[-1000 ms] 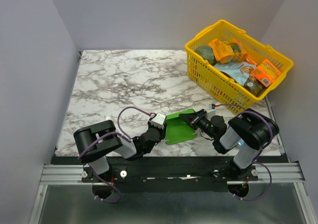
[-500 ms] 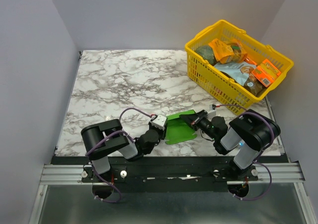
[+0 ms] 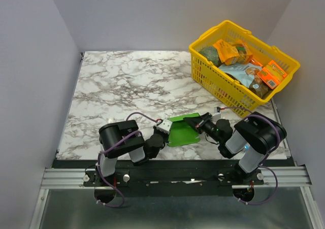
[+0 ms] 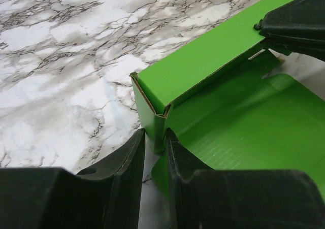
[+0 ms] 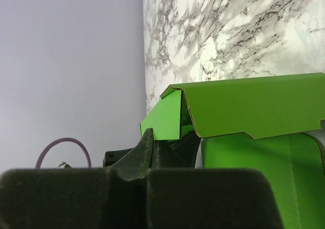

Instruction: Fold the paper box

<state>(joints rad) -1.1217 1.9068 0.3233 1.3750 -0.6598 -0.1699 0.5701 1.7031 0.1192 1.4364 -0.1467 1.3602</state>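
Observation:
The paper box (image 3: 184, 132) is a bright green creased card lying partly folded near the table's front edge, with one long wall standing up (image 4: 203, 66). My left gripper (image 3: 163, 131) is at its left end. Its jaws are closing on the upright corner flap (image 4: 154, 120), one finger (image 4: 129, 155) on each side of the card. My right gripper (image 3: 195, 121) is shut on the box's right end, and shows as a black tip (image 4: 294, 21) on the wall's upper edge. In the right wrist view a green flap (image 5: 167, 117) stands at the shut fingertips (image 5: 148, 140).
A yellow plastic basket (image 3: 203, 79) full of packaged goods stands at the back right, close behind the right arm. The marble table top (image 3: 127, 82) stretches to the left and back. Grey walls enclose three sides.
The left arm's elbow has swung right, towards the box. The left jaws have narrowed onto the corner flap. The right gripper and the box have barely moved.

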